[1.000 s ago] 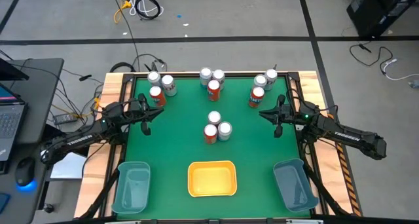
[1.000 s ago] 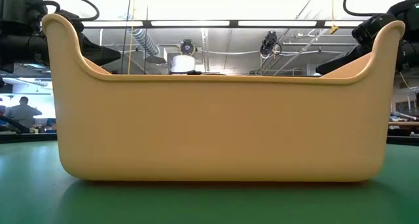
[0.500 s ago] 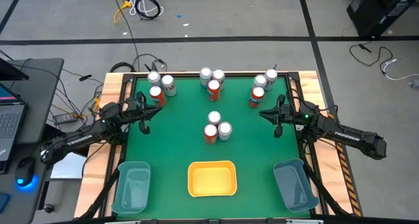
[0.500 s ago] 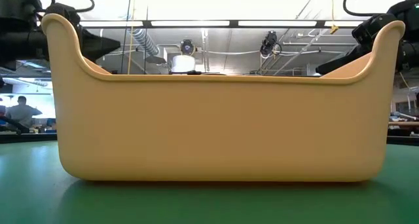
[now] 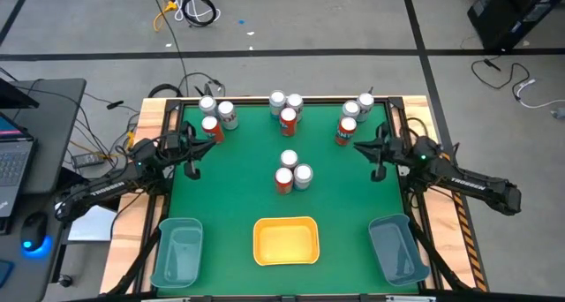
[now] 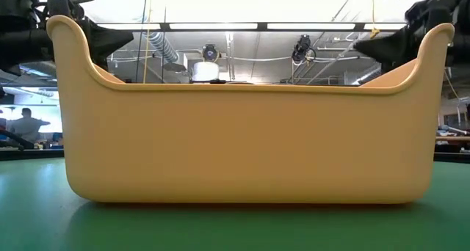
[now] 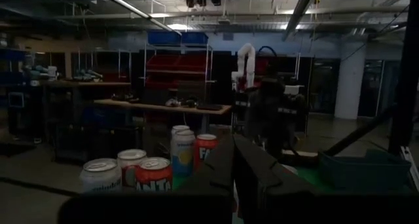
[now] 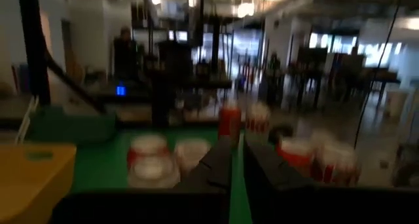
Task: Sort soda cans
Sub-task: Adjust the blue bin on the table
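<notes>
Left gripper [image 5: 192, 157] closed on nothing, hanging over the green mat near the left edge, just in front of the back-left cans. Right gripper [image 5: 374, 155] same deal, pinched shut and empty, over the right side of the mat, just in front of the back-right cans. From the left wrist camera, fingers [image 7: 252, 175] pressed together, with a few cans lined up past them.

12 soda cans all upright on the table [image 5: 238, 183], split into 4 bunches of 3:
- back-left bunch [image 5: 216, 116]: 2 silver, 1 red, touching or nearly so
- back-middle bunch [image 5: 286, 109]: 2 silver at the rear, 1 red in front
- back-right bunch [image 5: 354, 116]: 2 silver, 1 red nearest the right gripper
- centre bunch [image 5: 292, 171]: 2 silver, 1 red, well apart from both grippers

None in any bin yet.

Along the front edge: teal bin [image 5: 178, 252] at the left, yellow bin [image 5: 286, 241] in the middle, another teal bin [image 5: 395, 249] at the right. All 3 well apart from the cans. Yellow bin wall [image 6: 242, 141] blocking pretty much the whole low camera, only bits of dark arm poking out above its 2 corners.

Off the table on the left: laptop [image 5: 13, 161] on a desk and a mouse [image 5: 33, 231]. Cables [image 5: 190, 6] lying on the floor behind the table.
</notes>
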`<state>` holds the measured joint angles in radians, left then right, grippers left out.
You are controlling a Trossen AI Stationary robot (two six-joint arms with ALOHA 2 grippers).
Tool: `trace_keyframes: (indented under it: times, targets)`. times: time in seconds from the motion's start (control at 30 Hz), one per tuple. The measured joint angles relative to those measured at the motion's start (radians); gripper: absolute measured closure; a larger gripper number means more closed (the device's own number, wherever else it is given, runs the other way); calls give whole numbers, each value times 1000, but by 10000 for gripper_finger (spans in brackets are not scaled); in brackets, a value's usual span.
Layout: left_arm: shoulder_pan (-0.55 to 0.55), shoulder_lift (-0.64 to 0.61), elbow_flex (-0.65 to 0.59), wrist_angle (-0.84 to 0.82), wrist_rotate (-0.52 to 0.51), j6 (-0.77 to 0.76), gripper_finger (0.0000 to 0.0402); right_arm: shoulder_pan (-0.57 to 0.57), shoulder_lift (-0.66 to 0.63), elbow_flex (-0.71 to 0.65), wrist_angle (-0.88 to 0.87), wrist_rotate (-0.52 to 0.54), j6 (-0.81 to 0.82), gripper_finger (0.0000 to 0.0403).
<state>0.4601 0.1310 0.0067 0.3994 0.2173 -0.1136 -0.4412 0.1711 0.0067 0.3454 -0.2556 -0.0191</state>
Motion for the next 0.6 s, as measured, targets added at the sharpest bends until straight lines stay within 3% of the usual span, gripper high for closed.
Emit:
trace_keyframes:
  times: [0.13, 0.33, 0.43, 0.6]
  targets:
    - [0, 0, 0, -15, 0, 0, 389, 1, 0, 0, 132, 21, 52, 375]
    - [0, 0, 0, -37, 0, 0, 389, 1, 73, 51, 138, 174, 126, 388]
    - [0, 0, 0, -35, -5, 0, 389, 1, 179, 166, 32, 251, 200, 381]
    - [0, 0, 0, -33, -16, 0, 389, 1, 416, 428, -327, 393, 203, 347]
